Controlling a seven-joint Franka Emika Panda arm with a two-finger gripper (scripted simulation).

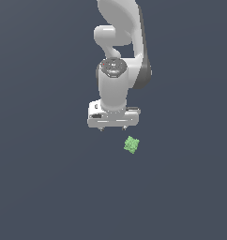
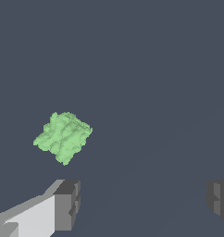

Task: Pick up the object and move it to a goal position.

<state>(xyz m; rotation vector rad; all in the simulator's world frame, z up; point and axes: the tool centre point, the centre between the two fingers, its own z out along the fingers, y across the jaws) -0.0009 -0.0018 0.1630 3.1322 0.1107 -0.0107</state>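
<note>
The object (image 1: pixel 131 144) is a small light-green, bumpy, cube-like block lying on the dark grey floor, below and slightly toward the exterior view's right of the white arm's hand. My gripper (image 1: pixel 113 128) hangs above the floor with only its fingertips showing under the hand. In the wrist view the object (image 2: pixel 63 137) lies apart from my gripper (image 2: pixel 144 201), beyond one finger (image 2: pixel 67 203). The fingers stand wide apart with nothing between them, so the gripper is open.
A plain dark grey surface (image 1: pixel 49 187) fills both views. The white Panda arm (image 1: pixel 120 42) rises behind the gripper. No other objects or edges show.
</note>
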